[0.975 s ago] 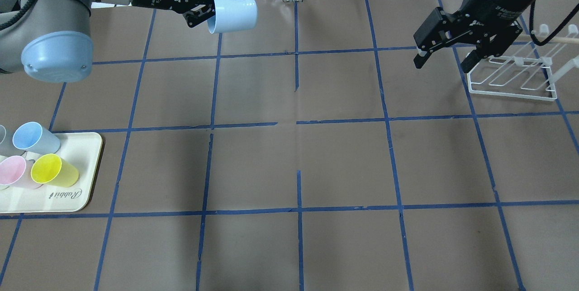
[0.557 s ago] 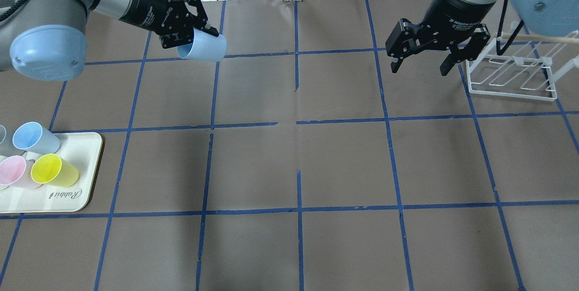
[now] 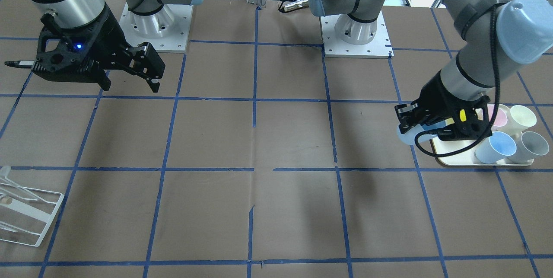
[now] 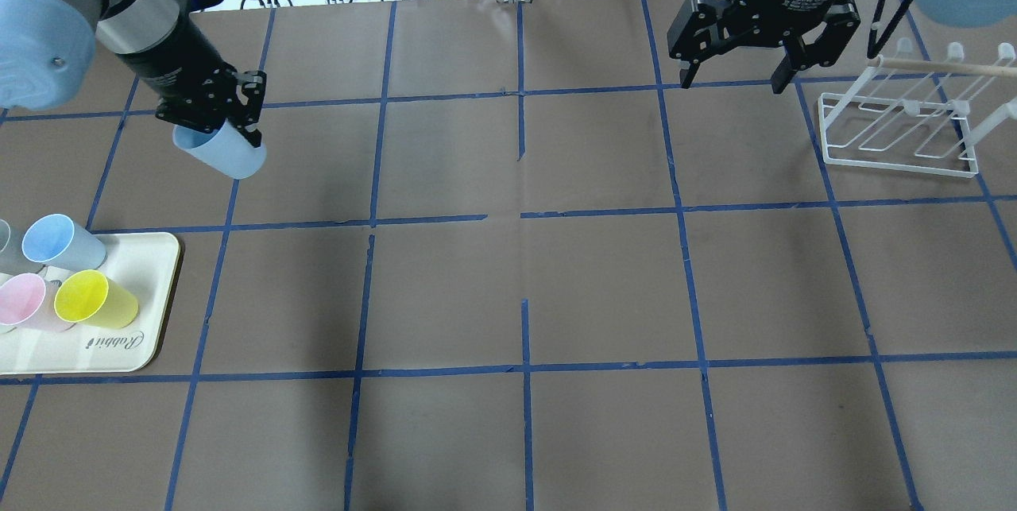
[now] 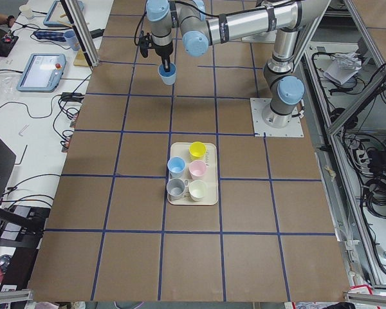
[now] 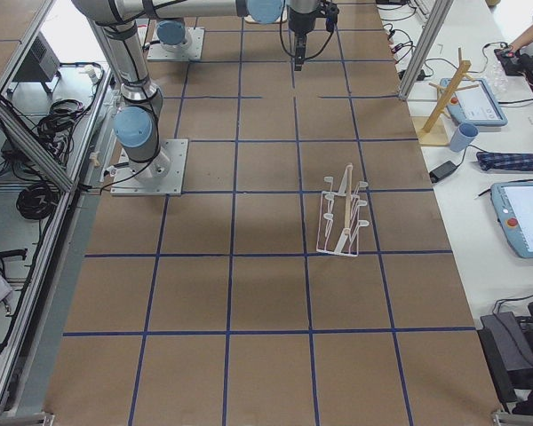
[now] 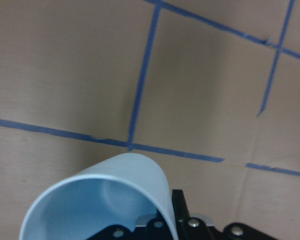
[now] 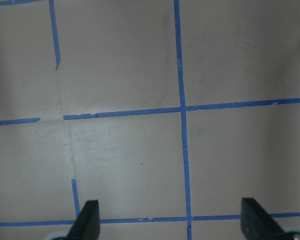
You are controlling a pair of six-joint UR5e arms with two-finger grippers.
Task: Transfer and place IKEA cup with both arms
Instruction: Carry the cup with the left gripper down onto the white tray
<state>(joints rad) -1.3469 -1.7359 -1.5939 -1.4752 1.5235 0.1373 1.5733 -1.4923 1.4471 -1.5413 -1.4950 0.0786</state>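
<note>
The pale icy-blue IKEA cup (image 4: 228, 155) hangs tilted above the table in my left gripper (image 4: 210, 128), which is shut on its rim. It also shows in the front view (image 3: 403, 136), the left side view (image 5: 168, 76) and the left wrist view (image 7: 102, 200), with its mouth toward the camera. In the front view the left gripper (image 3: 417, 123) is just beside the tray. My right gripper (image 4: 731, 83) is open and empty, high at the far right next to the rack. It also shows in the front view (image 3: 131, 84) and the right wrist view (image 8: 171, 222).
A cream tray (image 4: 155, 272) at the near left holds a deeper blue cup (image 4: 59, 241), a yellow cup (image 4: 94, 296), a pink cup (image 4: 22, 300) and others. A white wire rack (image 4: 898, 141) with a wooden rod stands at the far right. Blue tape lines grid the brown table.
My left arm has swung the cup from the far edge leftward and nearer, toward the tray. My right gripper has moved left and farther back and has stayed open.
</note>
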